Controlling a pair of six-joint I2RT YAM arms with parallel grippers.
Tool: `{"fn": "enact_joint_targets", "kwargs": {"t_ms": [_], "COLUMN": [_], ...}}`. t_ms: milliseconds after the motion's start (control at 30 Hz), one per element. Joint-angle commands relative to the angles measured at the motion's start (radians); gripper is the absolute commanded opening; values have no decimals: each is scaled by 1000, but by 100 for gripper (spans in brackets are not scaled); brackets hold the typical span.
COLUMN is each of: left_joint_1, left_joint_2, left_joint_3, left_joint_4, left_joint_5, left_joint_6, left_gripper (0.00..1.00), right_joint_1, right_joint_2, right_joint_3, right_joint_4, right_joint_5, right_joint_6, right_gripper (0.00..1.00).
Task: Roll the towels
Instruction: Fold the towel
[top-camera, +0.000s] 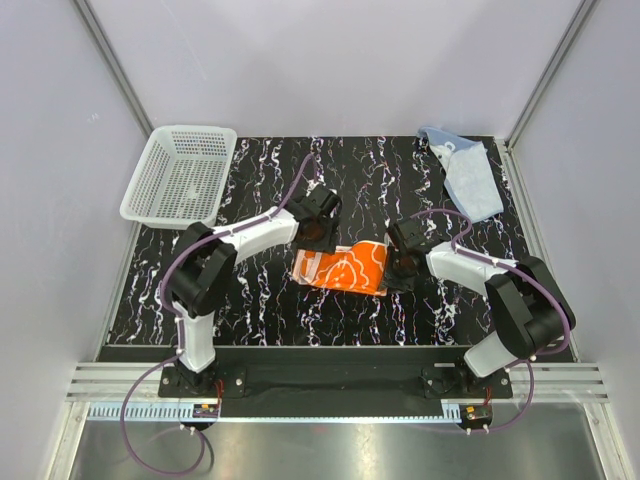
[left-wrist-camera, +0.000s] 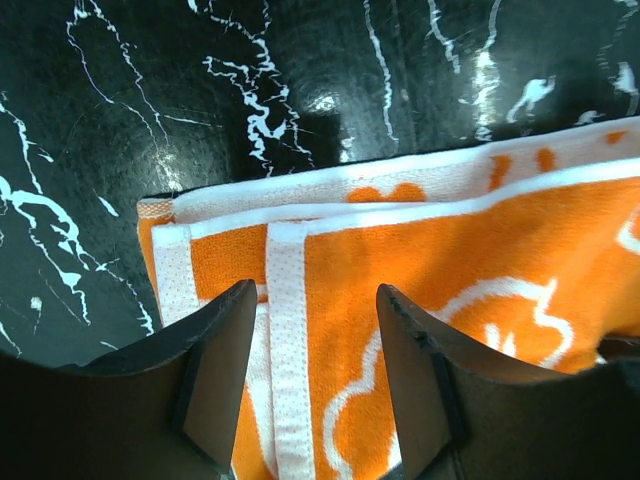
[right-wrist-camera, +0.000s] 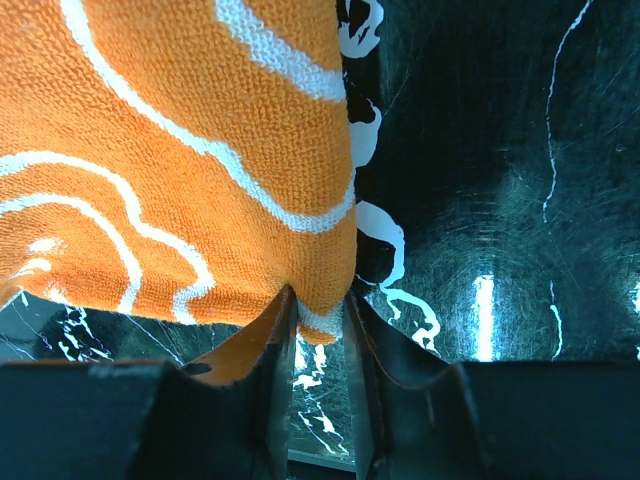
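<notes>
The orange towel (top-camera: 342, 268) with white cartoon prints lies folded in the middle of the black marbled table. In the left wrist view its white-bordered layered end (left-wrist-camera: 300, 260) runs between my left gripper's (left-wrist-camera: 315, 365) fingers, which stand apart over it with a clear gap on each side. My left gripper (top-camera: 318, 238) hovers at the towel's far left part. At the towel's right end, my right gripper (top-camera: 398, 268) is shut on a corner of the orange towel (right-wrist-camera: 200, 150), pinched at the fingertips (right-wrist-camera: 320, 318). The light blue towel (top-camera: 470, 175) lies crumpled at the far right corner.
A white mesh basket (top-camera: 180, 175) stands tilted at the far left corner, partly off the black table (top-camera: 260, 305). Grey walls with metal frame posts close in the far side and both flanks. Purple cables trail along both arms.
</notes>
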Motion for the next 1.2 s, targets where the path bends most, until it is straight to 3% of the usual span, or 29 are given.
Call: {"fn": "enact_joint_targets", "kwargs": {"t_ms": [0,233,467,500,600,1167], "left_joint_1": [6,4,1,-2,-2,0], "left_joint_2": [28,65,57,54,31,26], "left_joint_3": [31,23,8,9,23,103], "left_joint_4": [23,31,37,34,14,-56], "left_joint_5": [2,-3,-18,-24,-73,-271], "left_joint_6": [23,24,21,21,24,110], "left_gripper": [56,55,34,26,20,20], "right_joint_1": [-3,-4,0,2,5,14], "right_joint_2": [24,27,30,30,33,56], "right_joint_3": [-36,-36,-36,-36,-33,-7], "right_joint_4": [-28,-25,-23,-23,-28,-49], "right_joint_5": [37,37,40,42,47,48], "right_joint_6": [-25,-30,-30,-30,-31,-51], "right_gripper": [31,32,32,32,32,35]}}
